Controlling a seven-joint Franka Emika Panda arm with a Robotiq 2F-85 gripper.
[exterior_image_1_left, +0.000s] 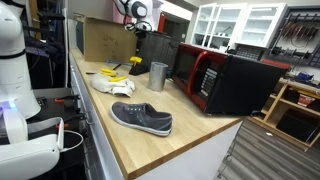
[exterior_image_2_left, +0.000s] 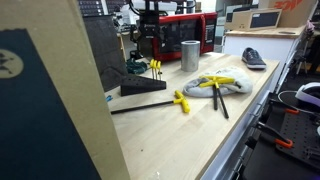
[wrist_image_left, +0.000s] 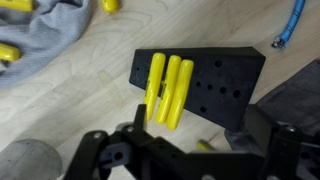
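Note:
My gripper (wrist_image_left: 200, 135) hangs open well above a black tool block (wrist_image_left: 215, 85) with rows of holes. Three yellow-handled tools (wrist_image_left: 168, 88) stand side by side in the block. Nothing sits between the fingers; only a small yellow tip (wrist_image_left: 205, 146) shows on the wood below them. In both exterior views the gripper (exterior_image_1_left: 137, 48) (exterior_image_2_left: 150, 45) points down over the block (exterior_image_2_left: 143, 86) and its yellow handles (exterior_image_2_left: 154, 68) (exterior_image_1_left: 135, 62).
A metal cup (exterior_image_1_left: 158, 76) (exterior_image_2_left: 190, 55) stands close by. A grey cloth (exterior_image_1_left: 112, 84) (exterior_image_2_left: 222, 85) holds more yellow tools; another tool (exterior_image_2_left: 180, 102) lies loose. A shoe (exterior_image_1_left: 141, 118), a red-and-black microwave (exterior_image_1_left: 225, 80) and a cardboard box (exterior_image_1_left: 100, 40) share the counter.

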